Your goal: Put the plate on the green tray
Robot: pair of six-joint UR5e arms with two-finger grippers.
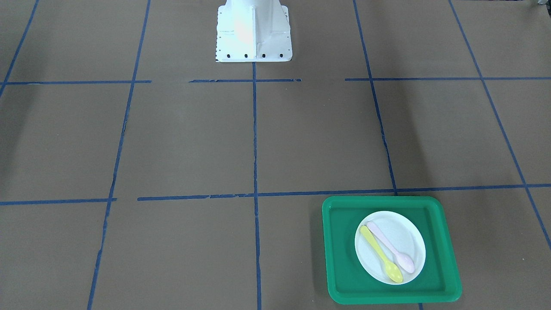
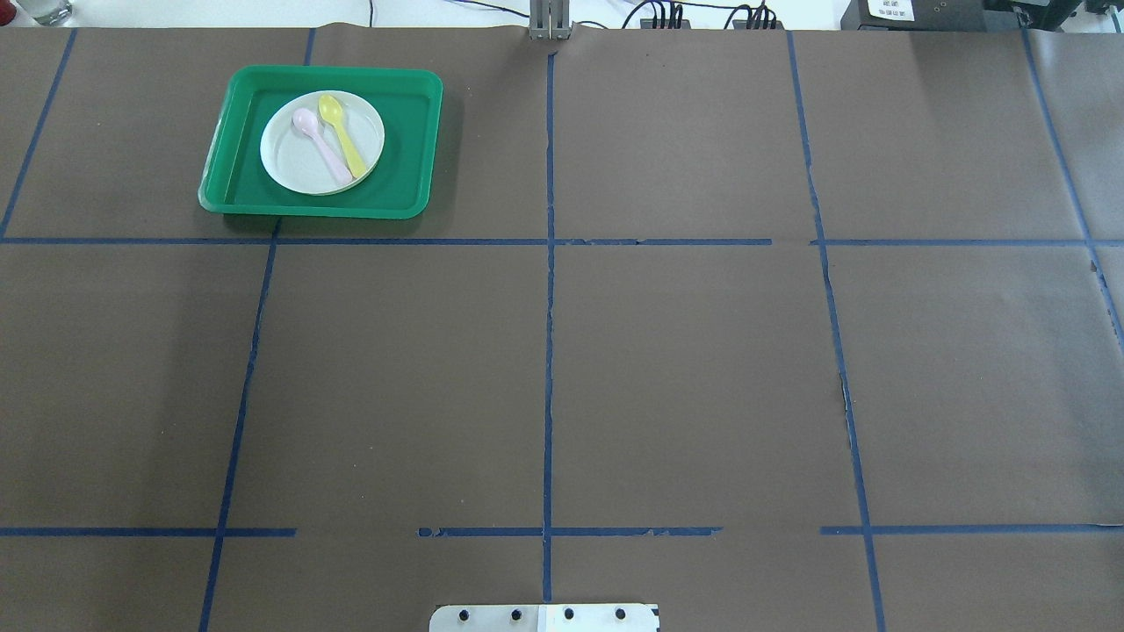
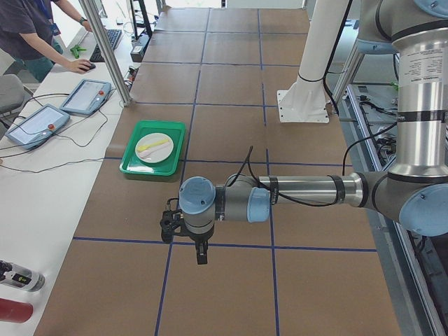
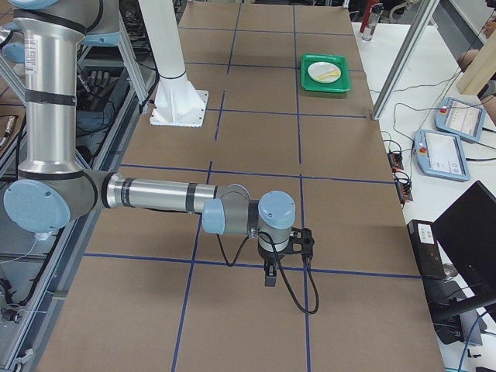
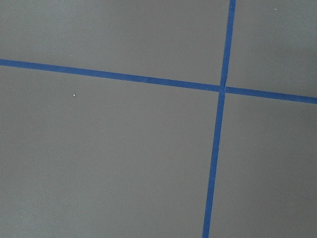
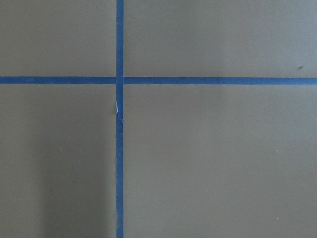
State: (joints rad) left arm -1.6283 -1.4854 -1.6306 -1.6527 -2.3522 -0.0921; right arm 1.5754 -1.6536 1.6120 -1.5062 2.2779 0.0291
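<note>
The small white plate (image 1: 409, 234) lies inside the green tray (image 1: 340, 258), with a yellow spoon (image 1: 381, 256) and a pale pink spoon (image 1: 389, 246) on it. In the overhead view the tray (image 2: 413, 132) with the plate (image 2: 294, 162) sits at the far left of the table. My left gripper (image 3: 201, 252) shows only in the exterior left view, hanging over bare table far from the tray (image 3: 129, 168); I cannot tell whether it is open or shut. My right gripper (image 4: 269, 275) shows only in the exterior right view, far from the tray (image 4: 325, 90); I cannot tell whether it is open or shut. Both wrist views show only brown table and blue tape.
The white robot pedestal (image 1: 254, 32) stands at the table's near middle edge. Blue tape lines (image 2: 549, 351) grid the brown table. A white desk with control tablets (image 3: 84, 94), a metal post (image 3: 108, 49) and an operator (image 3: 31, 31) lie beyond the tray's side.
</note>
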